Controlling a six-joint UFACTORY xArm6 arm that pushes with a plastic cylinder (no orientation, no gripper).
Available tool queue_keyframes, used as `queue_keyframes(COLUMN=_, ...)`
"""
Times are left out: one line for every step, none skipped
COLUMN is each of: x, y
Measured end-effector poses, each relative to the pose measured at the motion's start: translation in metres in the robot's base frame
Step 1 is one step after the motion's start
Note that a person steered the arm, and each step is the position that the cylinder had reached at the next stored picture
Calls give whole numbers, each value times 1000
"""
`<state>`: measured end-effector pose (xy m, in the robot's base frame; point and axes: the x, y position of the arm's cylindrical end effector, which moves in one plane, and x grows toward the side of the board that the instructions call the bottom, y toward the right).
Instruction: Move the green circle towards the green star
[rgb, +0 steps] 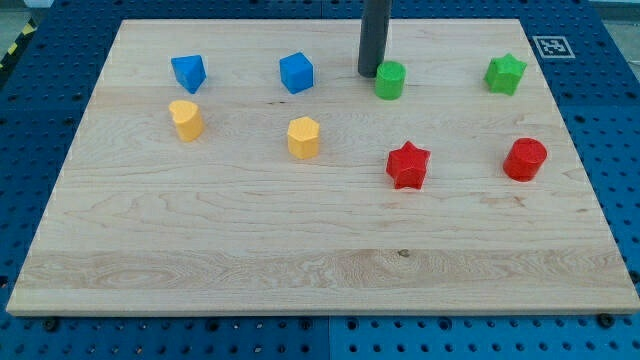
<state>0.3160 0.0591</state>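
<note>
Item: pale wooden worktop, no jaws fitted, so no grip to report — my tip touching the small green circle block on the view's left, placed to push it toward the green star block well apart to the view's right.

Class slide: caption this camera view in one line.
My tip sits just left of the green circle, green star further right.
</note>
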Motion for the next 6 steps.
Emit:
queue_keyframes(x=20, y=-17)
queue_keyframes(x=38, y=-15)
queue_keyframes(x=16, y=7)
queue_keyframes(x=-6, y=21)
queue_keyframes(x=-7, y=15)
queue_keyframes(x=-7, y=45)
